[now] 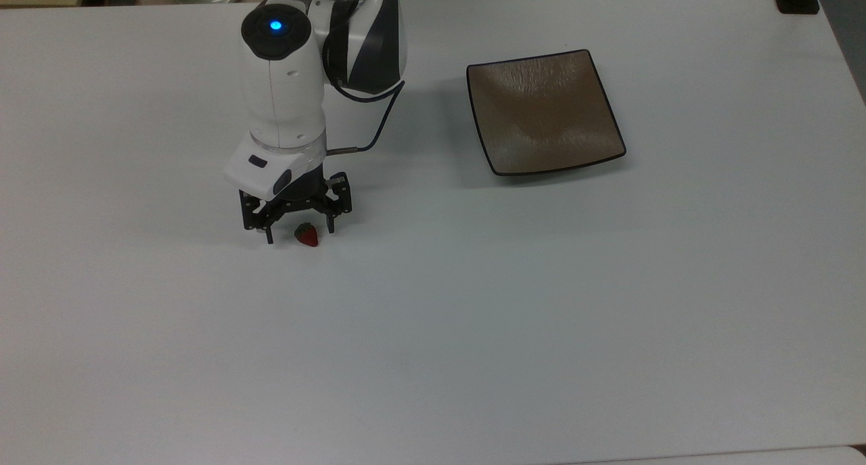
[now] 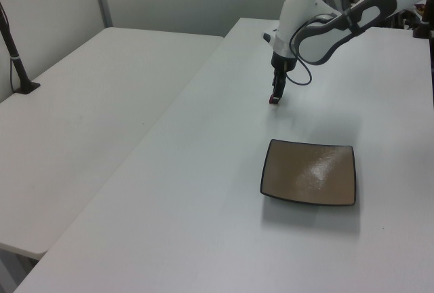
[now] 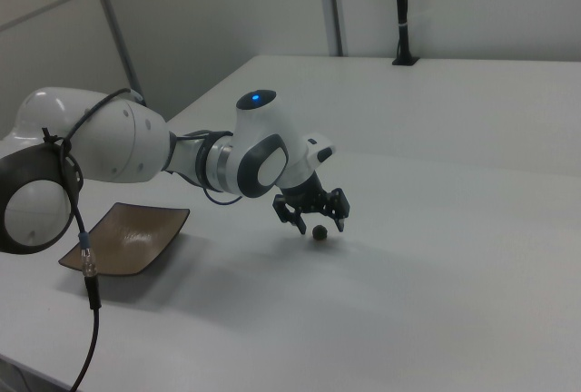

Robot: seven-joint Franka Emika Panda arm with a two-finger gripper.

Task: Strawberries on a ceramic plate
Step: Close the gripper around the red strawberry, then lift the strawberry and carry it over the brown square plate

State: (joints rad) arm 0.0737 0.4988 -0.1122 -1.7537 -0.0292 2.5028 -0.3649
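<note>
Fingers [image 2: 274, 98] around strawberry [image 2: 272, 100]

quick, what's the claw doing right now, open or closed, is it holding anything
Claw: open and holding nothing; its fingers stand on either side of the strawberry, which lies on the table.
</note>
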